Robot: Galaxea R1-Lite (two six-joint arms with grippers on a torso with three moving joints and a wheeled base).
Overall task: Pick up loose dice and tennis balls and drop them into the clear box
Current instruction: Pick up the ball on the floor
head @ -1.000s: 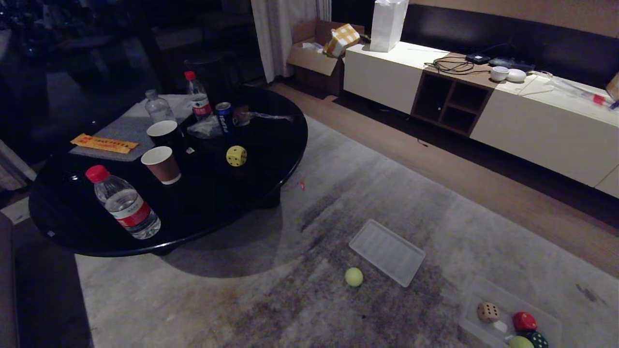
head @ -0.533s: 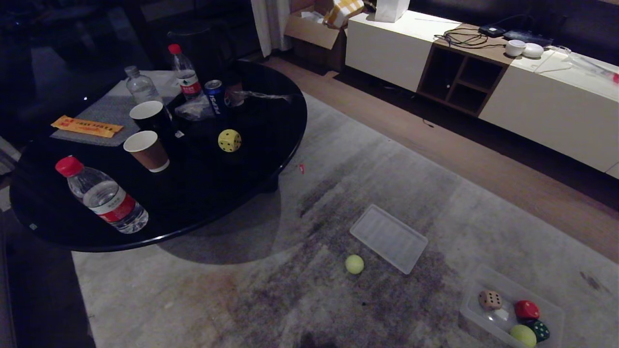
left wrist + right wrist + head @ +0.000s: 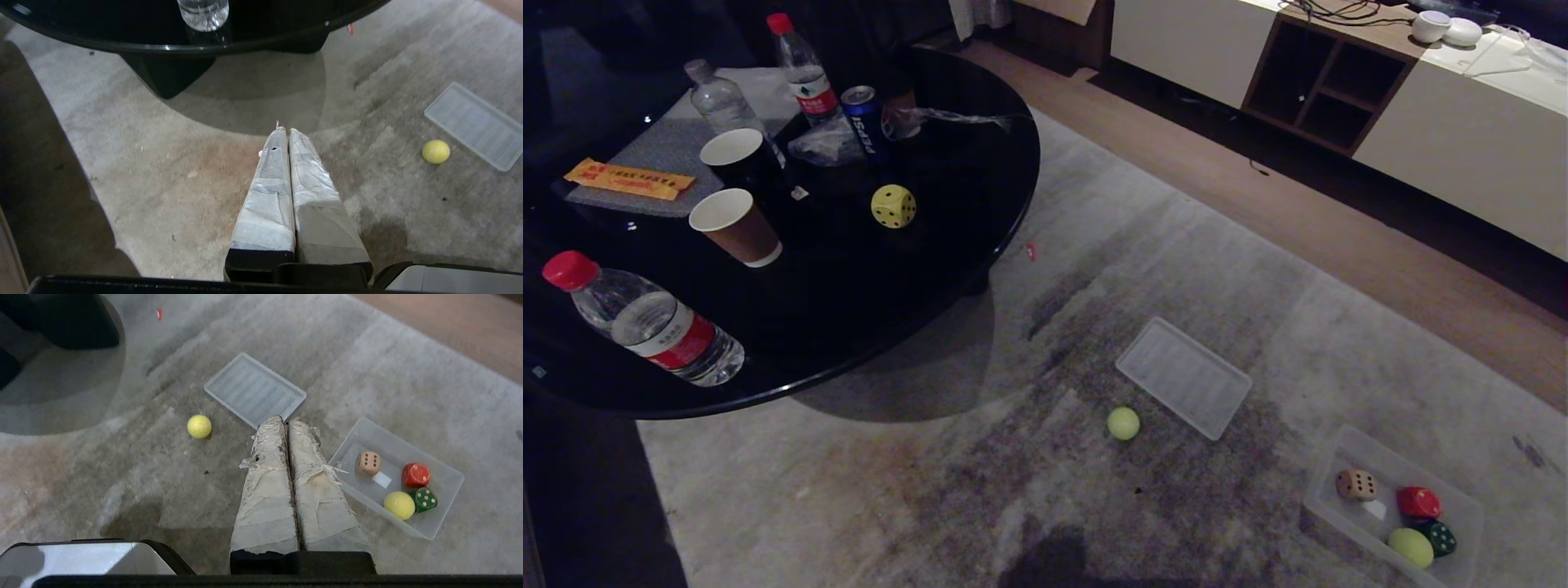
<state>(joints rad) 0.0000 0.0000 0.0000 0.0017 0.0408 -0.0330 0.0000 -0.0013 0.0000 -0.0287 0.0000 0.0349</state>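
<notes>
I see my left gripper (image 3: 284, 131) pressed closed and empty above the carpet, with the loose tennis ball (image 3: 436, 151) off to its right, and my right gripper (image 3: 284, 421), also closed and empty, between that ball and the clear box (image 3: 447, 496). The yellow die (image 3: 893, 206) sits far ahead on the black table (image 3: 980, 196). I judge the ball first: open wide, descend centred, then close.

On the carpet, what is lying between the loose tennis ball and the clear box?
In the head view, the flat clear lid lies beside that line; between tennis ball and clear box is only bare carpet.
</notes>
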